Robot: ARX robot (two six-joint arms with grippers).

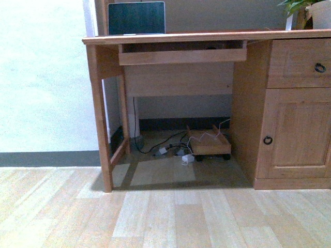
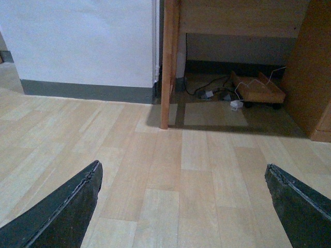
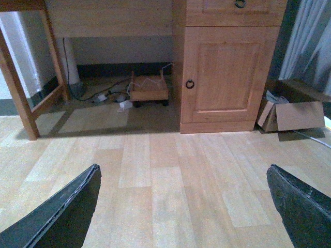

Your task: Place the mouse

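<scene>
The mouse is not in view in any frame. A wooden desk (image 1: 207,36) stands ahead with a laptop (image 1: 136,18) on its top at the left and a pull-out keyboard tray (image 1: 181,54) below the top. Neither arm shows in the front view. My left gripper (image 2: 183,178) is open and empty, its dark fingers (image 2: 77,199) wide apart above the wooden floor. My right gripper (image 3: 183,178) is open and empty too, fingers (image 3: 295,199) wide apart above the floor in front of the desk's cabinet door (image 3: 227,67).
Under the desk lie cables and a low wooden cart on wheels (image 1: 208,143). The desk's right side has a drawer (image 1: 300,62) and a door (image 1: 295,134). A potted plant (image 1: 310,10) stands on the top right. A cardboard box (image 3: 292,113) lies right of the desk.
</scene>
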